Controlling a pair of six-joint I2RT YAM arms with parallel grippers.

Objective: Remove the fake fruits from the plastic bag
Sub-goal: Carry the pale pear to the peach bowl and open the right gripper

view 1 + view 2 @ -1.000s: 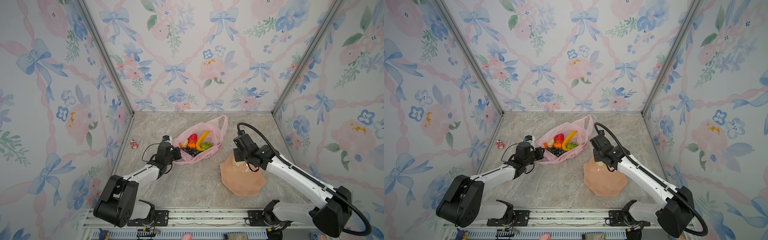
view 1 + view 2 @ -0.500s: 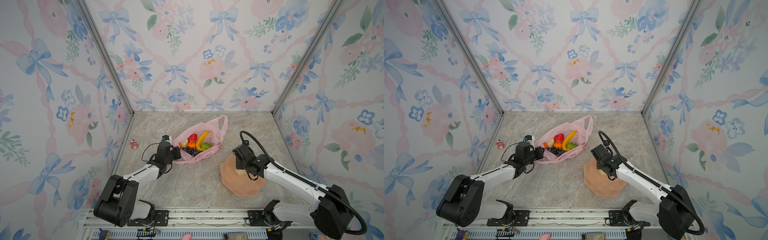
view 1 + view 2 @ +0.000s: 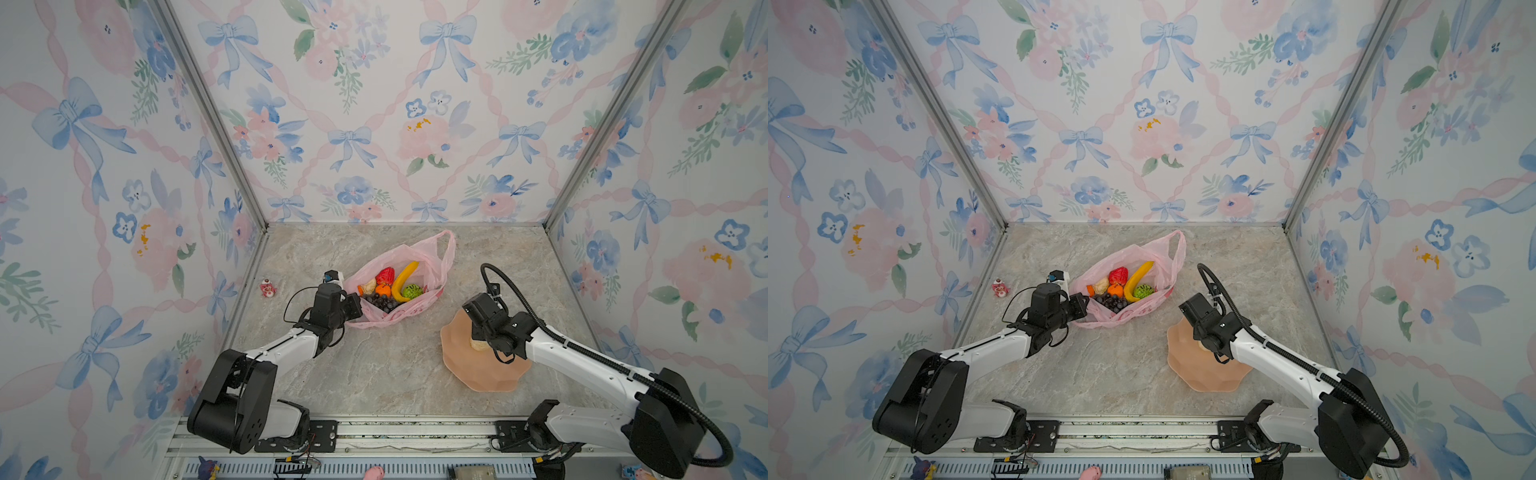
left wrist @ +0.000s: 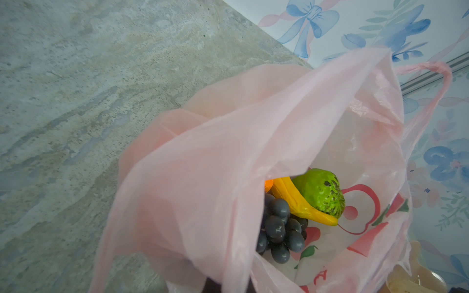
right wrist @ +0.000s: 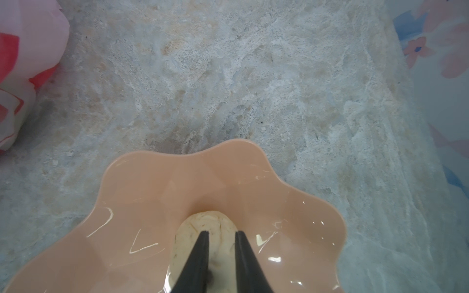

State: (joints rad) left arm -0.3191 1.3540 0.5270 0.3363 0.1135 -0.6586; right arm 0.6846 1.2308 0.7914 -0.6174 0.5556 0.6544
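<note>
The pink plastic bag (image 3: 432,266) lies open mid-table in both top views. Inside it are fake fruits: a yellow banana (image 3: 405,274), a red fruit (image 3: 385,275), a green round fruit (image 4: 321,191), an orange (image 3: 383,289), dark grapes (image 4: 279,228) and a pale pear (image 3: 368,286). My left gripper (image 3: 356,305) is shut on the bag's near-left rim; in the left wrist view the film (image 4: 203,165) hides its jaws. My right gripper (image 5: 220,232) hangs over a second pale pear (image 5: 205,223) lying on the peach plate (image 5: 152,203), its fingers slightly apart.
The scalloped plate (image 3: 482,374) sits right of the bag near the front. A tiny red-and-white figurine (image 3: 268,287) stands by the left wall. Patterned walls close in three sides of the stone-look table (image 3: 395,374).
My right arm came down and toward the front over the plate with the pear, and its jaws have parted a little. The left arm and the bag have not moved.
</note>
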